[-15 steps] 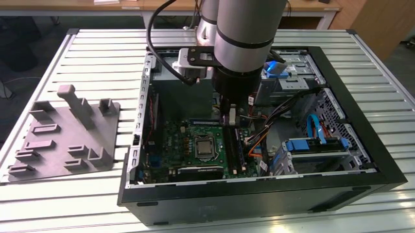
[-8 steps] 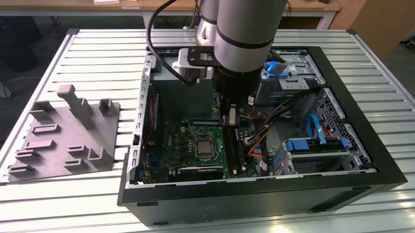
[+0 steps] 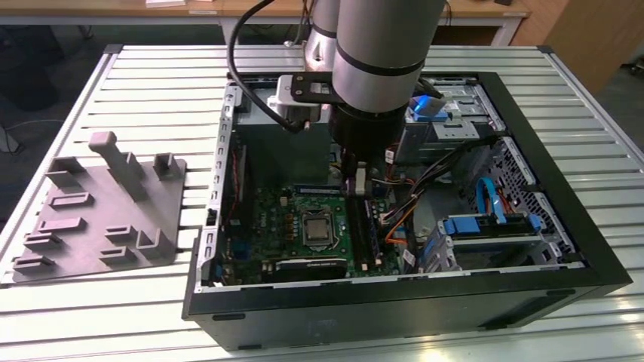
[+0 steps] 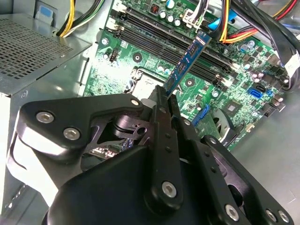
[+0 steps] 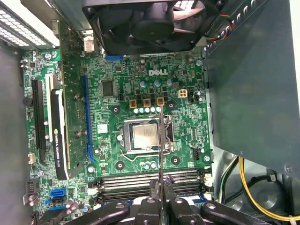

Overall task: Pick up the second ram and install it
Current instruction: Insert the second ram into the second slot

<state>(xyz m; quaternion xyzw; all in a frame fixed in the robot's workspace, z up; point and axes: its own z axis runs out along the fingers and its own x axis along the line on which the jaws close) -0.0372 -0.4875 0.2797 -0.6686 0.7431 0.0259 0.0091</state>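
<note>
My gripper (image 3: pixel 357 183) is down inside the open computer case (image 3: pixel 563 294), shut on the second ram (image 4: pixel 186 63). It is a thin dark board with a blue label, and it sticks out from between the fingertips. In the first wrist view the ram (image 5: pixel 160 140) is edge-on, a thin line running over the processor socket (image 5: pixel 143 136), with the gripper (image 5: pixel 160 190) pinching its near end. The stick hangs tilted above the green motherboard (image 5: pixel 117 101), near the long black memory slots (image 4: pixel 173 43) and apart from them. The same slots (image 5: pixel 150 180) lie just beyond the fingertips.
A grey moulded fixture tray (image 3: pixel 101 211) lies on the slatted table at the exterior view's left. Inside the case are a fan (image 5: pixel 140 18), a power supply box (image 5: pixel 253 84), an upright expansion card (image 5: pixel 61 136), cable bundles (image 4: pixel 262 23) and drive bays (image 3: pixel 493 226).
</note>
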